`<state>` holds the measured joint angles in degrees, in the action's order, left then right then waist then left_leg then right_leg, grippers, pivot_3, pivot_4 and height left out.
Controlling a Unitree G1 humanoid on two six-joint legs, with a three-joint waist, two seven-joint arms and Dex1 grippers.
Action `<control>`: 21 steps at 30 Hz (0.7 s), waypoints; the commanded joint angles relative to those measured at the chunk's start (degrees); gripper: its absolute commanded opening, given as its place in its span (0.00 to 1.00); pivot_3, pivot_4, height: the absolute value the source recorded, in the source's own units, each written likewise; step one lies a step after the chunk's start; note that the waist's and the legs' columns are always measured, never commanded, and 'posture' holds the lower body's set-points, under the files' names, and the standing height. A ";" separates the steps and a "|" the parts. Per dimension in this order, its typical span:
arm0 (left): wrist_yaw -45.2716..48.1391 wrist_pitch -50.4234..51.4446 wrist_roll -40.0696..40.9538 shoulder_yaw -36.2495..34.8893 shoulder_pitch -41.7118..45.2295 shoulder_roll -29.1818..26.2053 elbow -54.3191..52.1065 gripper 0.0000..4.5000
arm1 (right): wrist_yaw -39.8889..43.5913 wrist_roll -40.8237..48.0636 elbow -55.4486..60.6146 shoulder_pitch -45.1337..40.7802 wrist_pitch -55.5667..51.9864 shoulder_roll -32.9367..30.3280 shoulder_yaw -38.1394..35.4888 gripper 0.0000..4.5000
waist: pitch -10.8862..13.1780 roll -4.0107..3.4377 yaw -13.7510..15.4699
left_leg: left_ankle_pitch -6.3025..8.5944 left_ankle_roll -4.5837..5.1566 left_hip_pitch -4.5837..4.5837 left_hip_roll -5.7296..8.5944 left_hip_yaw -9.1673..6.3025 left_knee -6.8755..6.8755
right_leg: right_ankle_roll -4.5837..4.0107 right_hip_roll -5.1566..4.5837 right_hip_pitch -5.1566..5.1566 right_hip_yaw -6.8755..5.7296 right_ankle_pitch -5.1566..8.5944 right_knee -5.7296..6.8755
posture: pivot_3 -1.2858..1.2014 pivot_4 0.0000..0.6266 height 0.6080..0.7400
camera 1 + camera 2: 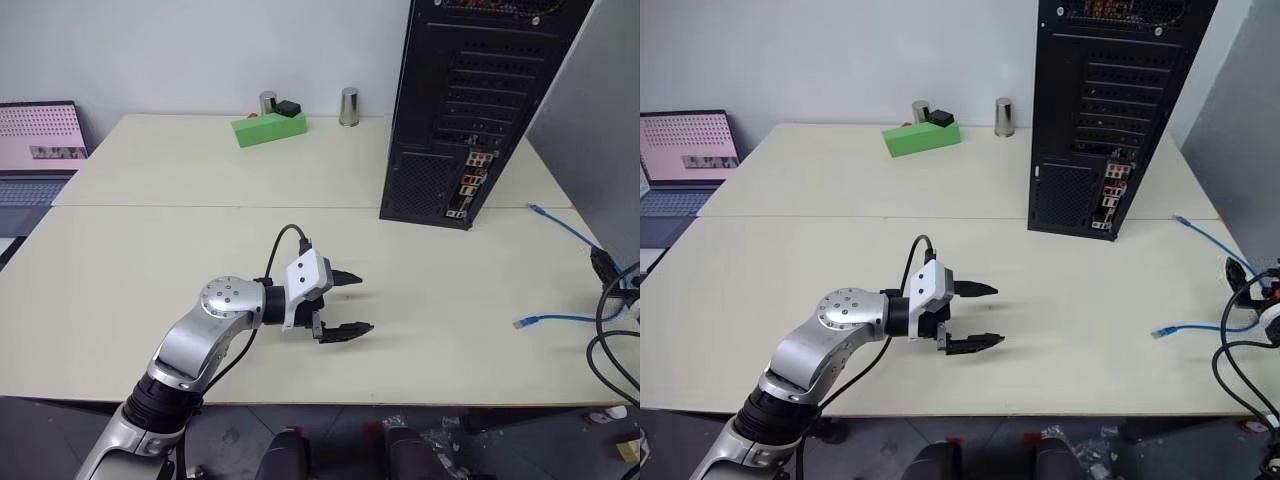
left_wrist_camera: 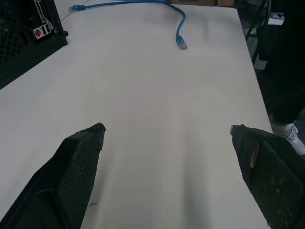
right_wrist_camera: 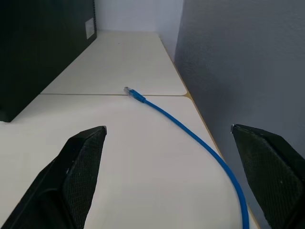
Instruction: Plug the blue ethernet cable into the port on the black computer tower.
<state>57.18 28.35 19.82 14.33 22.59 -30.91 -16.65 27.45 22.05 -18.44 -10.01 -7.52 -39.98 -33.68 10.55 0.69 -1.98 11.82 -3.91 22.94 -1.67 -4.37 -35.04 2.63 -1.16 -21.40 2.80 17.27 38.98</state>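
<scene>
Centrally, the left hand (image 1: 348, 303) gapes empty over bare table (image 1: 150, 260); blue ethernet cable (image 1: 545, 319) lies near the right edge.

My left gripper (image 1: 345, 303) over table (image 1: 150, 260) centre. Tower (image 1: 470, 100) stands ahead, right of it. Cable (image 1: 560, 225) lies on table right of tower, near edge. Block (image 1: 268, 128) far behind; laptop (image 1: 35, 150) probably off-table, far left.

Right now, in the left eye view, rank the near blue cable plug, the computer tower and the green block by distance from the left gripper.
1. Near plug of the blue ethernet cable, to the right of the left gripper.
2. Black computer tower, far right.
3. Green block, far side.
</scene>
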 commanded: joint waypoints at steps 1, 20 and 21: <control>1.22 -0.10 2.34 -0.51 -0.03 0.48 -2.00 1.00 | 0.32 0.85 1.69 -0.07 1.23 -1.15 -1.73 0.99 | 0.00 0.00 -0.03 | 0.00 0.00 0.00 0.00 0.00 0.00 | 0.00 0.00 0.00 0.00 0.00 0.00 | 0.52 0.24 1.00; 1.19 -0.88 1.33 0.77 0.23 0.41 -1.56 1.00 | 4.94 -0.77 4.35 4.70 0.53 -3.59 0.54 0.99 | 0.00 0.00 0.02 | 0.00 0.00 0.00 0.00 0.01 0.00 | 0.00 0.00 0.00 0.00 0.00 0.00 | 0.52 0.24 1.00; 1.26 -0.98 1.28 0.86 0.37 0.44 -1.37 1.00 | 5.96 -0.54 4.69 5.29 0.07 -4.19 0.74 0.99 | 0.00 -0.01 0.02 | 0.00 0.00 0.00 0.00 0.01 0.00 | 0.01 0.00 0.00 0.00 0.00 0.00 | 0.52 0.24 1.00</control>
<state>58.17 28.31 21.18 14.86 22.60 -30.65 -16.65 31.53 21.42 -16.89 -5.13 -7.50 -42.01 -32.36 10.55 0.69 -1.96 11.82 -3.91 22.94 -1.67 -4.37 -35.03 2.63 -1.16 -21.40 2.80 17.28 38.98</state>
